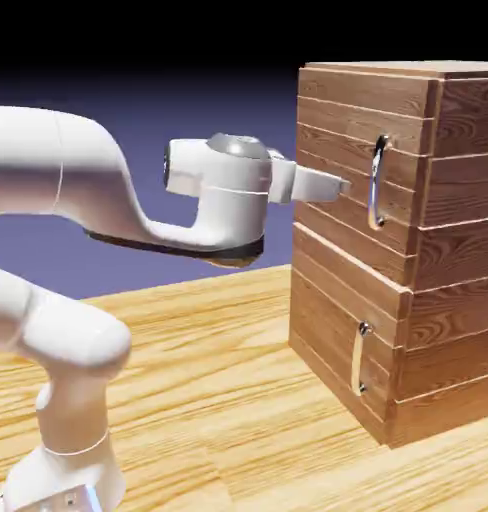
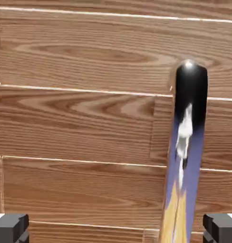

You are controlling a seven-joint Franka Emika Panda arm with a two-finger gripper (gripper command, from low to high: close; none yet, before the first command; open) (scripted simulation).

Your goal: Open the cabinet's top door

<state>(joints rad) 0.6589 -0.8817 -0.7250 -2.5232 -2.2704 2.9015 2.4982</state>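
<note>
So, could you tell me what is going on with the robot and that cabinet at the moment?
The white arm is reaching level toward the wooden cabinet, its open gripper close to the top door. In the hand view, the door's long silver handle sits between the fingertips, nearer the right one, and nothing is gripped yet. Both doors look shut.

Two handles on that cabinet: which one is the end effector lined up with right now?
The long silver handle on the top door. The open end effector sits level with it; the short handle on the lower door is well below.
</note>
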